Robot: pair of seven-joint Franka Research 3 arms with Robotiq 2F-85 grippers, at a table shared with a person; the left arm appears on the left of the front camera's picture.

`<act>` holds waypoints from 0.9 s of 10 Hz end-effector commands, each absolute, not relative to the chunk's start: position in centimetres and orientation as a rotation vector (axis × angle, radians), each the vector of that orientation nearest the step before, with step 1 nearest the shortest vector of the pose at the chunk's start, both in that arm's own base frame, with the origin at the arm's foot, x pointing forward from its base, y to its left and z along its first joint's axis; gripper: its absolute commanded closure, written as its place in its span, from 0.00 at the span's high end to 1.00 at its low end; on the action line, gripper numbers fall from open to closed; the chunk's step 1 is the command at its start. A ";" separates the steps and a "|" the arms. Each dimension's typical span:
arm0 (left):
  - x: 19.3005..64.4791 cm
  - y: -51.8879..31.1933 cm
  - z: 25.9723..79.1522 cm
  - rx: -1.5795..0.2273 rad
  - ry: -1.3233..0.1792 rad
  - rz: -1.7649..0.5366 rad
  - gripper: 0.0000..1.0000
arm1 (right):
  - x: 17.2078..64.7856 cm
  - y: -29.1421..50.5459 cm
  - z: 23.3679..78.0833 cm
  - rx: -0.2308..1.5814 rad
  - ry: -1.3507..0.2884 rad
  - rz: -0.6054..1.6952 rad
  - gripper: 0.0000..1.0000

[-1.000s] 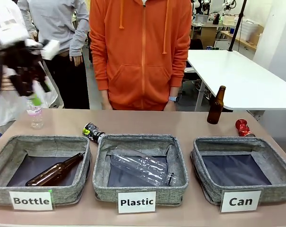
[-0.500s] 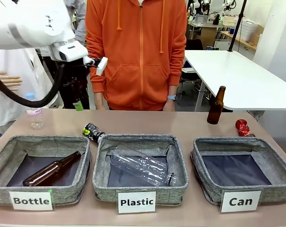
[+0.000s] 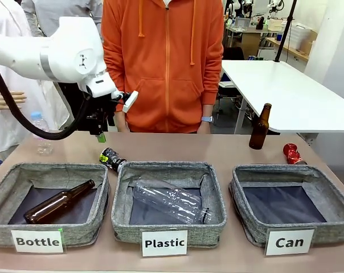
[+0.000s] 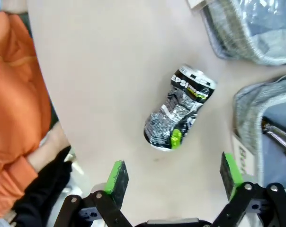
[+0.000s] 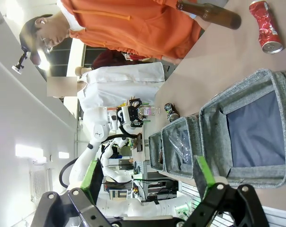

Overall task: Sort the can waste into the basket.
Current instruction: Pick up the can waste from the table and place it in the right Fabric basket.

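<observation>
A dark crushed can [image 3: 111,158] lies on the table behind the gap between the Bottle and Plastic baskets. My left gripper [image 3: 103,134] hangs a little above and behind it, open. In the left wrist view the can [image 4: 178,111] lies just ahead of the open left gripper [image 4: 174,175], with nothing between the green pads. A shiny red crushed can [image 3: 292,153] lies at the far right behind the basket [image 3: 246,227] labelled "Can", which holds nothing. The right wrist view shows my open right gripper [image 5: 147,174], this basket [image 5: 211,139] and the red can [image 5: 265,26].
The Bottle basket [image 3: 46,170] holds a brown bottle, the Plastic basket [image 3: 160,166] a clear one. A brown bottle [image 3: 259,127] stands near the red can. A small plastic bottle [image 3: 42,136] stands far left. A person in an orange hoodie [image 3: 166,62] stands at the far edge.
My left arm has swung in from the far left and come down, bringing its open gripper over the dark can. The brown bottle has slid a little to the left in the Bottle basket.
</observation>
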State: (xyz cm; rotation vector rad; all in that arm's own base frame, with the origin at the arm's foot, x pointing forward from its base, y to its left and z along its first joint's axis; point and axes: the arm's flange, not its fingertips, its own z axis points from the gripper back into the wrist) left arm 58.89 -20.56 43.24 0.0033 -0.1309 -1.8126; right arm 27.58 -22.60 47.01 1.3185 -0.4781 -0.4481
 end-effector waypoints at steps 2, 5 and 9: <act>61.0 -19.9 40.1 0.037 -0.131 -1.951 1.00 | 27.5 -22.7 47.1 1.320 -0.491 -0.426 1.00; 63.2 -20.3 36.0 -0.025 -0.105 -1.979 1.00 | 27.5 -22.7 47.1 1.320 -0.491 -0.426 1.00; 63.3 -19.7 33.5 -0.088 -0.058 -2.014 1.00 | 27.5 -22.7 47.1 1.320 -0.491 -0.426 1.00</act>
